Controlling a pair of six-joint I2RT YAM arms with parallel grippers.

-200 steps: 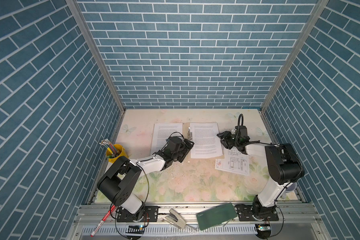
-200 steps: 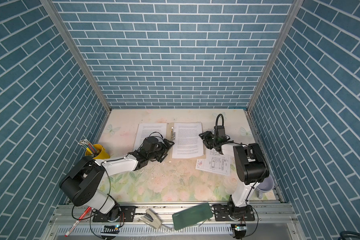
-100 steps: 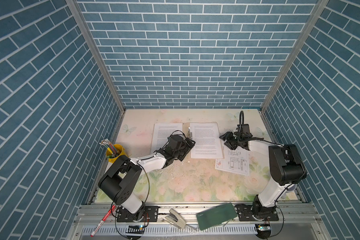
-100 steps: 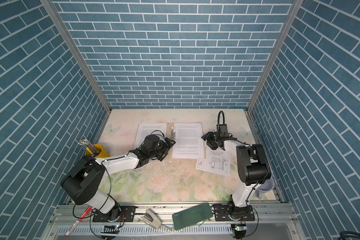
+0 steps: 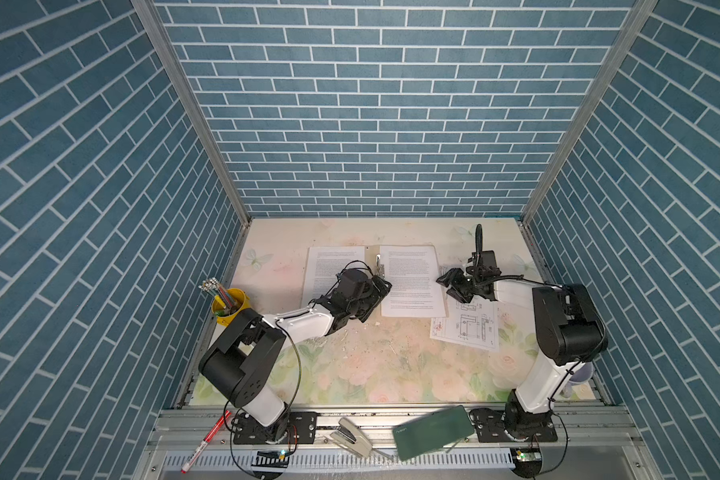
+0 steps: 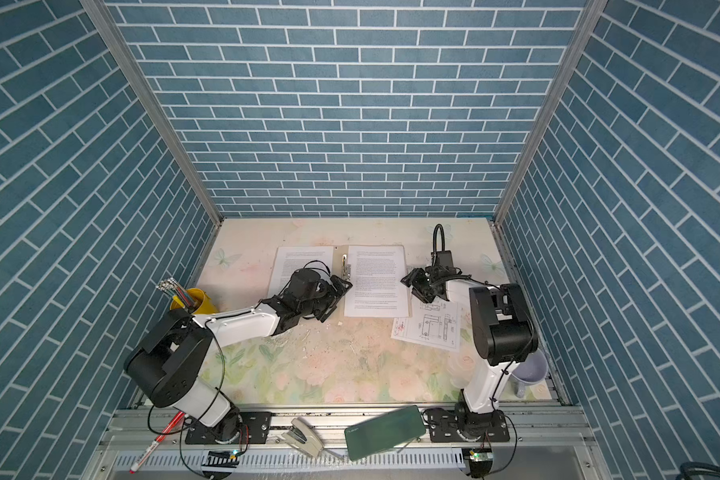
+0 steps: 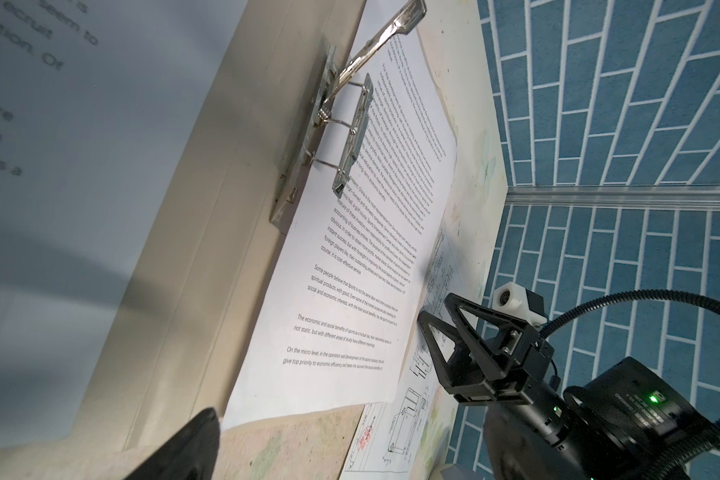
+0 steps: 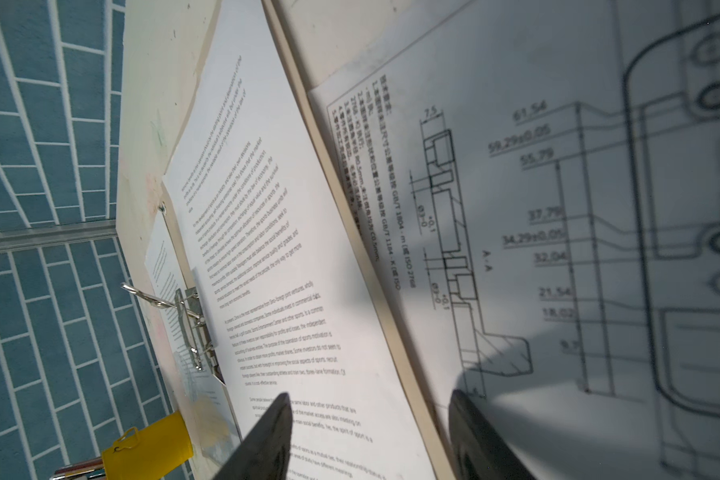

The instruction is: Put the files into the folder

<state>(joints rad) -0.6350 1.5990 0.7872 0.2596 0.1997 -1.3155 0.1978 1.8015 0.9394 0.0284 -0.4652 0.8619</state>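
Drawing sheet [image 5: 468, 328] lies flat right of centre, against the open folder's [image 5: 371, 254] lower-right corner. It's light, floppy and slippery, so I'd pinch a free edge. Left gripper [image 5: 381, 297] gapes wide and right gripper [image 5: 449, 289] is parted; both are empty.

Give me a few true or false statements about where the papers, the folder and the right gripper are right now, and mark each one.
1. The folder lies open on the table. True.
2. The drawing sheet is inside the folder. False: it lies mostly on the bare table, at the folder's near right corner.
3. A text sheet lies on the folder's right half. True.
4. The right gripper is shut on a sheet. False: its jaws are open and hold nothing.
5. The yellow pencil cup stands on the right of the table. False: it stands at the table's left edge.
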